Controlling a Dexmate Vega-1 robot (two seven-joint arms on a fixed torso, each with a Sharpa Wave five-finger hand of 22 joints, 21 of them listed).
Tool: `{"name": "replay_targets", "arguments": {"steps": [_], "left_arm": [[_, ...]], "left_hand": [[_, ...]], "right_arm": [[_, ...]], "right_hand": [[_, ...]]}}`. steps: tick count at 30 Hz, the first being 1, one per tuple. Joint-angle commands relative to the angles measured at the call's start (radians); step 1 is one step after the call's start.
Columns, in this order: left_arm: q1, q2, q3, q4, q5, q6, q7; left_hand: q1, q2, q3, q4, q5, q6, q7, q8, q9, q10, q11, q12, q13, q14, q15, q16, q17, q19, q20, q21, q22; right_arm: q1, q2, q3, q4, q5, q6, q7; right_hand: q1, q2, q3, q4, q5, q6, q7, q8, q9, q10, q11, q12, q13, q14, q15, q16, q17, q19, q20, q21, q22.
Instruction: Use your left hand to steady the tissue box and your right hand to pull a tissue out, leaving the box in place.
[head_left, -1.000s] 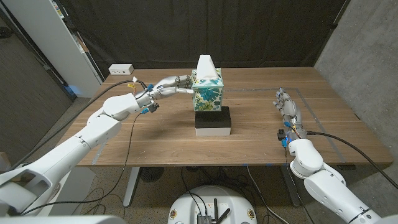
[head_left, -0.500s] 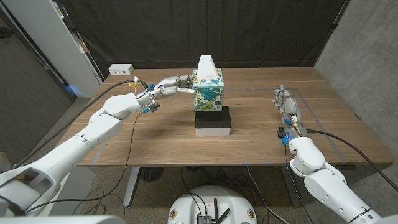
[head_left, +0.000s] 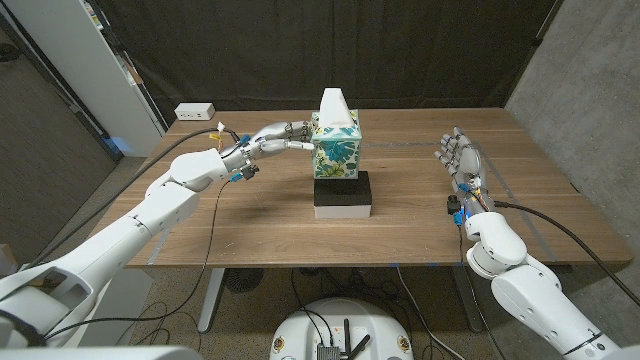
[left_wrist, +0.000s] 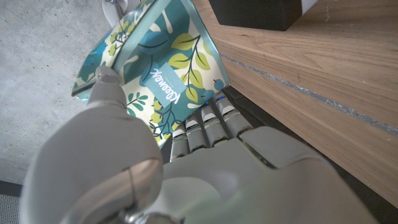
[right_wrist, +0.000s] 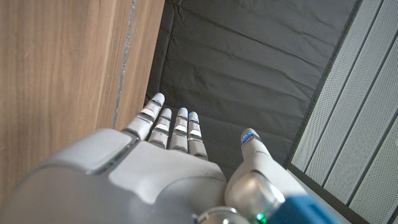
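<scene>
A teal tissue box (head_left: 334, 146) with a leaf print is held in the air above a black block (head_left: 343, 194) at mid-table, a white tissue (head_left: 333, 103) sticking up from its top. My left hand (head_left: 273, 137) reaches in from the left and holds the box's side with fingers and thumb; the left wrist view shows the fingers against the box (left_wrist: 163, 74). My right hand (head_left: 459, 160) is raised above the table's right part, fingers spread, holding nothing, well clear of the box. In the right wrist view the same hand (right_wrist: 168, 155) has its fingers straight.
A white power strip (head_left: 194, 111) lies at the table's back left corner. Grey tape lines (head_left: 505, 178) mark the right side of the wooden table (head_left: 260, 220). Dark curtain hangs behind; a white cabinet (head_left: 90, 70) stands at the left.
My right hand has lifted higher and moved a little farther back, fingers spreading. The left hand and the box have stayed put.
</scene>
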Motion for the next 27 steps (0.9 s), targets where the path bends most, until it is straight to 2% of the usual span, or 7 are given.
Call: {"name": "replay_targets", "arguments": {"steps": [1, 5, 14, 16, 27], "left_arm": [[-0.006, -0.005, 0.004, 0.002, 0.003, 0.008, 0.000], [-0.005, -0.005, 0.004, 0.001, 0.002, 0.010, 0.002], [-0.007, -0.005, 0.004, 0.004, 0.004, 0.005, 0.001], [-0.006, -0.006, 0.003, 0.004, 0.004, 0.004, 0.003], [-0.024, -0.017, 0.009, 0.024, 0.007, -0.002, -0.008]], "left_hand": [[-0.006, 0.001, 0.013, 0.008, 0.006, 0.027, 0.017, 0.063, 0.014, 0.003, 0.001, -0.002, 0.004, -0.002, -0.039, 0.000, -0.001, 0.002, 0.006, -0.006, 0.002], [-0.007, 0.000, 0.015, 0.007, 0.006, 0.029, 0.015, 0.064, 0.014, 0.006, -0.004, -0.001, 0.004, -0.003, -0.041, 0.000, -0.001, 0.002, 0.005, -0.005, 0.002], [-0.009, -0.001, 0.018, 0.007, 0.006, 0.027, 0.017, 0.063, 0.014, 0.003, 0.005, -0.003, 0.004, -0.005, -0.040, -0.001, -0.001, 0.001, 0.006, -0.006, 0.002], [-0.010, -0.002, 0.020, 0.006, 0.006, 0.030, 0.014, 0.064, 0.014, 0.006, -0.001, -0.002, 0.004, -0.004, -0.042, 0.000, -0.001, 0.002, 0.003, -0.005, 0.002], [-0.011, -0.002, 0.023, 0.006, 0.006, 0.026, 0.016, 0.063, 0.014, 0.003, 0.001, -0.003, 0.004, -0.006, -0.039, -0.001, -0.001, 0.001, 0.005, -0.006, 0.002]], "right_arm": [[0.010, 0.006, 0.008, -0.076, -0.002, -0.047, -0.040], [0.018, -0.005, 0.015, -0.098, 0.006, -0.070, -0.035], [0.045, -0.008, 0.014, -0.122, -0.006, -0.103, -0.045], [0.048, -0.007, 0.015, -0.127, -0.005, -0.110, -0.047], [0.062, -0.024, 0.041, -0.186, 0.034, -0.197, -0.069]], "right_hand": [[0.030, 0.041, 0.012, -0.002, 0.007, 0.011, 0.002, 0.009, 0.005, 0.011, -0.001, 0.008, 0.002, 0.012, 0.002, 0.008, 0.003, 0.010, 0.001, 0.009, 0.005], [0.034, 0.040, 0.016, -0.004, 0.008, 0.012, 0.002, 0.009, 0.005, 0.013, -0.001, 0.008, 0.002, 0.013, 0.000, 0.009, 0.005, 0.012, 0.000, 0.009, 0.005], [0.040, 0.039, 0.022, -0.007, 0.009, 0.017, 0.007, 0.010, 0.005, 0.018, 0.000, 0.009, 0.002, 0.019, 0.000, 0.012, 0.006, 0.017, -0.002, 0.010, 0.005], [0.041, 0.038, 0.023, -0.008, 0.010, 0.017, 0.007, 0.009, 0.005, 0.018, -0.001, 0.009, 0.002, 0.019, 0.003, 0.012, 0.006, 0.017, -0.002, 0.009, 0.005], [0.044, 0.035, 0.028, -0.008, 0.010, 0.019, 0.012, 0.008, 0.005, 0.022, 0.007, 0.008, 0.002, 0.025, 0.007, 0.016, 0.010, 0.033, 0.000, 0.014, 0.006]]}}
